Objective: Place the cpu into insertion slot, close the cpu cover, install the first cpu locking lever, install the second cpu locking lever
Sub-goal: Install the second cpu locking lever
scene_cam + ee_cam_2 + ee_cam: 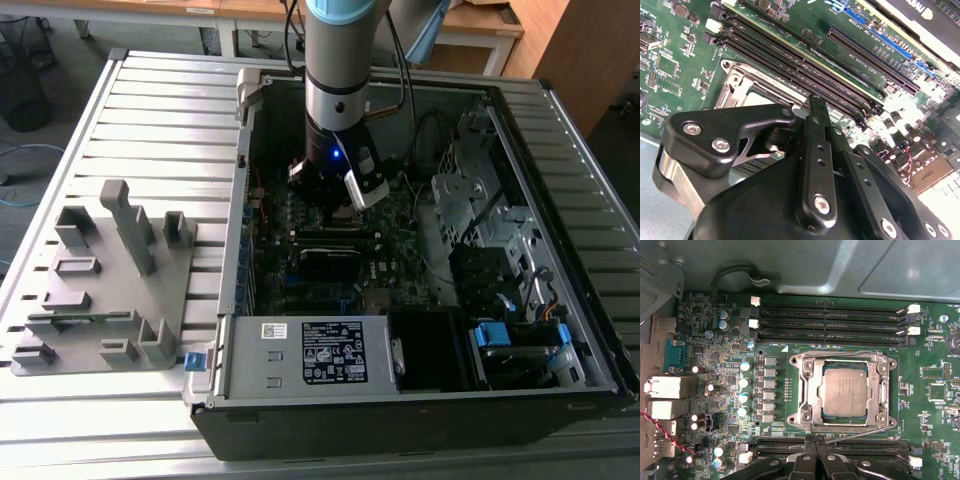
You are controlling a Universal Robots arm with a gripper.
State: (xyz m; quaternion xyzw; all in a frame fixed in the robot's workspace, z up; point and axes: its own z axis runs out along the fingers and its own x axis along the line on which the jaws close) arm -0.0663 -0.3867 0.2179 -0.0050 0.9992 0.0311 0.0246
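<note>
In the first wrist view the cpu point(844, 391), a greyish-silver square, lies in the insertion slot point(826, 413) on the green board. The silver cpu cover point(807, 390) lies flat around it. A thin wire lever point(860, 435) slants along the socket's near side, and its end reaches my gripper point(816, 439). The black fingers are shut with nothing seen between them. The second wrist view has the gripper point(814, 101) just beside the cover's corner point(742, 82). In the exterior view the gripper point(332, 195) is down inside the open computer case, over the board.
Long black memory slots point(830, 322) flank the socket on two sides. Capacitors point(744, 382) and rear ports point(665, 387) stand nearby. In the exterior view a black card point(335, 262), a power supply point(310, 355) and drive bays point(490, 260) fill the case; a grey fixture point(110, 290) lies at its left.
</note>
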